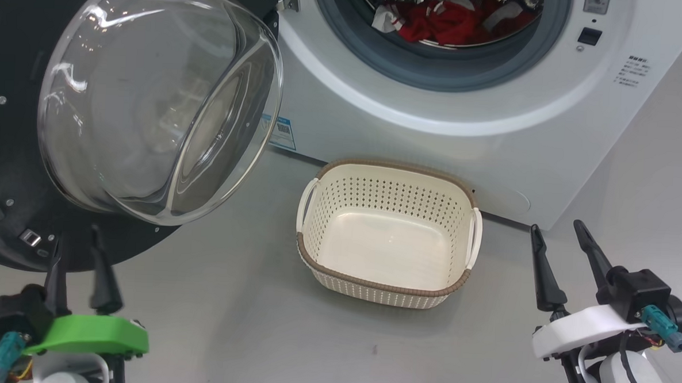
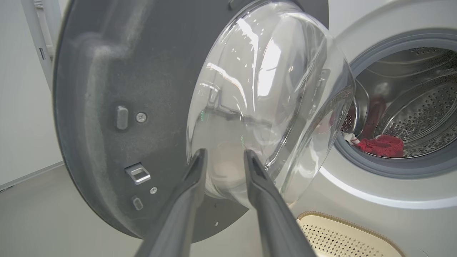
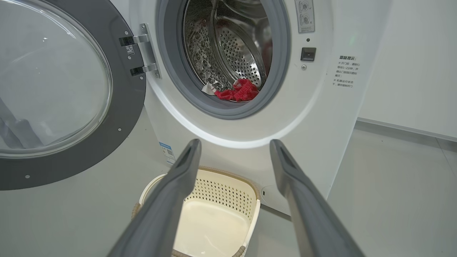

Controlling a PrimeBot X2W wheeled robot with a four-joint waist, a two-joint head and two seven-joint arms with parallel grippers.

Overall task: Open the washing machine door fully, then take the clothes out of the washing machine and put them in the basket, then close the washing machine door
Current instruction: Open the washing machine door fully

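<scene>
We see the door [image 1: 3, 159] swung open on our left, its glass bowl [image 1: 149, 102] bulging toward us. Our left hand [image 1: 76, 236] hangs just below the bowl, fingers parted, gripping nothing. Our right hand [image 1: 557, 226] gapes wide, right of the basket [image 1: 388, 167], which sits on the floor [image 1: 226, 324] just before the washer [image 1: 493, 135]. Red clothes [image 1: 440, 23] lie in the drum [image 3: 232, 53].

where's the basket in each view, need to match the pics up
head view: the basket sits mid-frame, on the floor before the washing machine.
left wrist view: the basket is cut off at the lower right corner.
right wrist view: the basket is at bottom centre, between the fingers of the right gripper.
shared landmark: the red clothes in the drum.
</scene>
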